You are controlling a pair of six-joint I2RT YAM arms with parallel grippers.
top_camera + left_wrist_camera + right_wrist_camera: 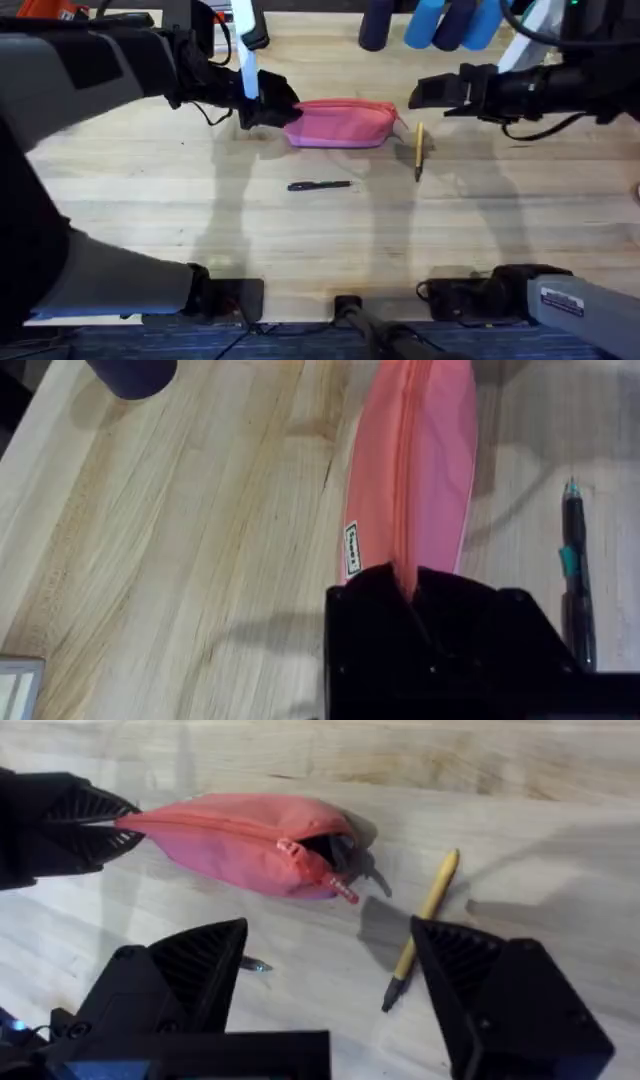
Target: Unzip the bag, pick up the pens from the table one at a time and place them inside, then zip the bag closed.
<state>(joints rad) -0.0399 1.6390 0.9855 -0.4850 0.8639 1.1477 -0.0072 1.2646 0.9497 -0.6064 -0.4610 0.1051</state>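
Overhead view: my left gripper (278, 112) is clamped on the left end of the bag (345, 124) at upper centre; my right gripper (330, 970) hangs wide apart. Soft, light fabric; take the small pull (343, 890) at its slightly opened right end, bracing against slack

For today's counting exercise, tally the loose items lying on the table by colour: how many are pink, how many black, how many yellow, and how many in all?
Pink: 1, the bag
Black: 1, the black pen
Yellow: 1, the yellow pen
Total: 3 items on the table
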